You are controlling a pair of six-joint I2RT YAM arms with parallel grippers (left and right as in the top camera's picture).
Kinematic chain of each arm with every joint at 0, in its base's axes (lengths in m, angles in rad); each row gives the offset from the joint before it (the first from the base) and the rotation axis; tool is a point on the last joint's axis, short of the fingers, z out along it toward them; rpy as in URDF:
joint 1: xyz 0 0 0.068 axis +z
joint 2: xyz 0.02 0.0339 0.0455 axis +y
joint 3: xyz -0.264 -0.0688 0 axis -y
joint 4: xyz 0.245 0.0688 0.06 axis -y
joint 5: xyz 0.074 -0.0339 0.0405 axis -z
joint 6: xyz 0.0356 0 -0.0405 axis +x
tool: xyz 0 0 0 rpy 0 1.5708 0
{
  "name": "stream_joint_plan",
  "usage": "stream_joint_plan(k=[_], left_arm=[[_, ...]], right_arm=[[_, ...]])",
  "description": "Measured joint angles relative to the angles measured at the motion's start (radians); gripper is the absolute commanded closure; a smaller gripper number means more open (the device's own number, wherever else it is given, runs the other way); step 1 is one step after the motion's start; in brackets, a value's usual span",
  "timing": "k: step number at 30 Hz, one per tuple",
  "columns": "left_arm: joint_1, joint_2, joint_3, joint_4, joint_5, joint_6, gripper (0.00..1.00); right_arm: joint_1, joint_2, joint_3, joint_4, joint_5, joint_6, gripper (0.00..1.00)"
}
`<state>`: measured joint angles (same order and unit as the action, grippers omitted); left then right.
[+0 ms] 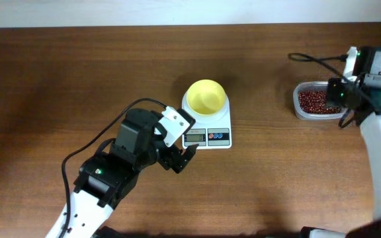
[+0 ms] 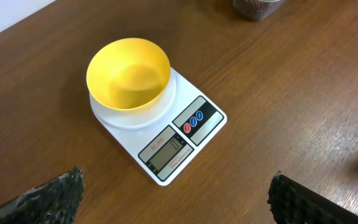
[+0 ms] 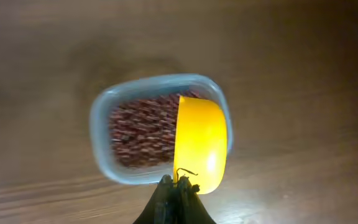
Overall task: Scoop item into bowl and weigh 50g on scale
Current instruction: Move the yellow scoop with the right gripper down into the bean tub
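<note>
On the brown wooden table (image 1: 78, 79), a white square digital scale (image 1: 207, 137) carries the round pale-yellow bowl (image 1: 206, 97); its display writing is too small to read. The left gripper (image 1: 184, 158) is wide open and holds nothing. The right gripper (image 3: 179, 186) is closed on a bright yellow plastic scoop (image 3: 201, 143) above the clear plastic tub (image 3: 98, 118) of dark red-brown beans (image 3: 138, 134).

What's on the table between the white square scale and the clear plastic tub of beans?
Only bare wooden tabletop between scale and tub, per the overhead view.
</note>
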<state>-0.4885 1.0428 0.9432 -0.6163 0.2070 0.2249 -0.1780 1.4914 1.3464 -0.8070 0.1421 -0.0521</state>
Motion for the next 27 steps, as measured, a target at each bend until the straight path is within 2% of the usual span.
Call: stream_joint_plan(k=[7,27], left_arm=[[0.0,0.0,0.0,0.0,0.0,0.0,0.01],[0.0,0.0,0.0,0.0,0.0,0.0,0.01]], right_arm=[[-0.098,0.172,0.0,0.053,-0.096,-0.016,0.96],[-0.097,0.278,-0.004,0.074,-0.22,-0.026,0.96]])
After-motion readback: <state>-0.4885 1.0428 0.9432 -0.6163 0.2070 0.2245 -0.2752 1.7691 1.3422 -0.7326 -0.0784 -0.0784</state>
